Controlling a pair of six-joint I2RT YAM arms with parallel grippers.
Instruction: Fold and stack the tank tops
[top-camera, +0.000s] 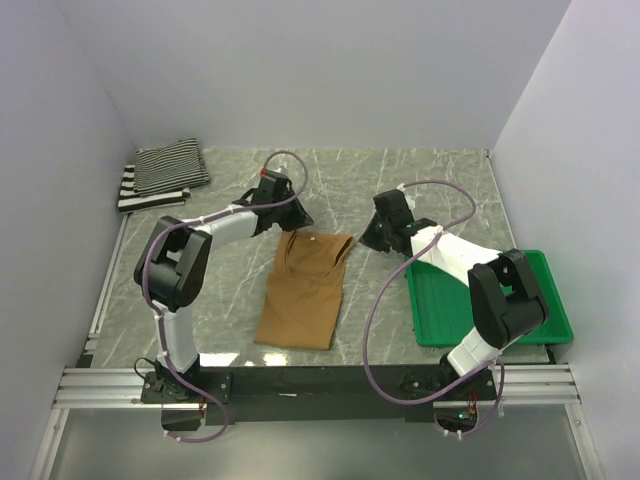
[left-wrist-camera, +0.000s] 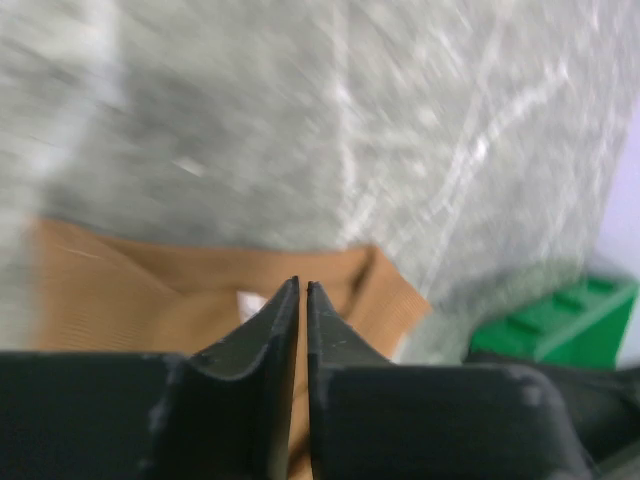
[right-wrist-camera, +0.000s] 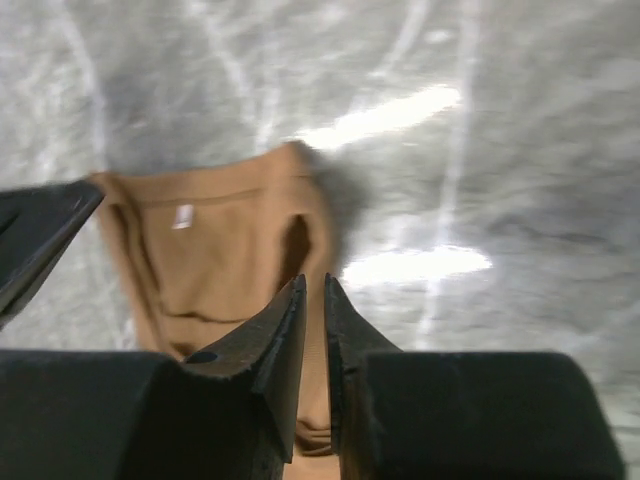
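The plain tan-brown tank top (top-camera: 300, 290) lies flat in the middle of the table, unfolded with its neckline at the far end. My left gripper (top-camera: 300, 216) hovers just off the top's far left corner, its jaws together with only a hairline slit and nothing in them (left-wrist-camera: 303, 285). My right gripper (top-camera: 368, 240) hangs beside the far right corner, its jaws a narrow gap apart and empty (right-wrist-camera: 312, 280). Both wrist views show the tan top (left-wrist-camera: 130, 290) (right-wrist-camera: 220, 260) below the fingertips. The pinstriped top (top-camera: 172, 165) lies folded on the wide-striped top (top-camera: 135, 192) at the far left.
A green plastic tray (top-camera: 490, 300) sits at the right by my right arm's base; its corner (left-wrist-camera: 570, 320) shows in the left wrist view. White walls enclose the grey marble table (top-camera: 420, 180) on three sides. The left gripper's finger (right-wrist-camera: 40, 235) shows at the right wrist view's left edge.
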